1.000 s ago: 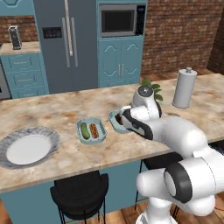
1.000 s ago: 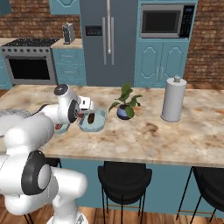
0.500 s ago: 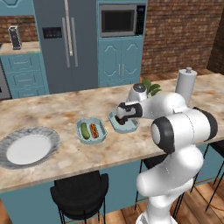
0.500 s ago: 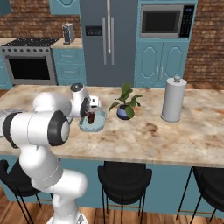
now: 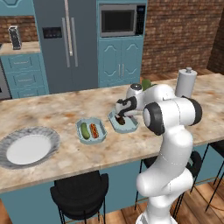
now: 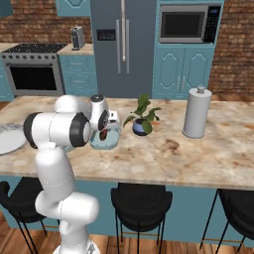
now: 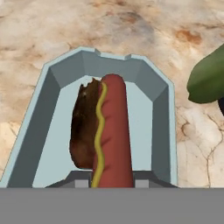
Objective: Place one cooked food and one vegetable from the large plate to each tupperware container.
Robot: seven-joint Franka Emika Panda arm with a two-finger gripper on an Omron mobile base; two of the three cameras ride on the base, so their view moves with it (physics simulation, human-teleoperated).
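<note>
The large plate [image 5: 30,148] lies at the counter's left end with a bare white centre; its rim also shows at the left edge of the right base view [image 6: 7,139]. Two pale blue tupperware containers sit mid-counter. The left one [image 5: 101,135] holds a green vegetable [image 5: 84,130] and a hot dog [image 5: 93,129]. My gripper [image 5: 121,114] hangs low over the right container [image 5: 130,127], shut on a second hot dog [image 7: 111,131] with a mustard stripe and a brown piece beside it. In the hand view this hot dog rises from between the gripper's [image 7: 109,183] fingertips, over the container's floor [image 7: 144,127].
A small potted plant [image 6: 141,119] stands just right of the right container; one leaf [image 7: 205,81] shows in the hand view. A paper towel roll [image 6: 196,113] stands further right. Black stools [image 6: 141,201] line the counter's near side.
The arm's links have swung upright over the base. The gripper has stayed over the right container, still shut on the hot dog.
</note>
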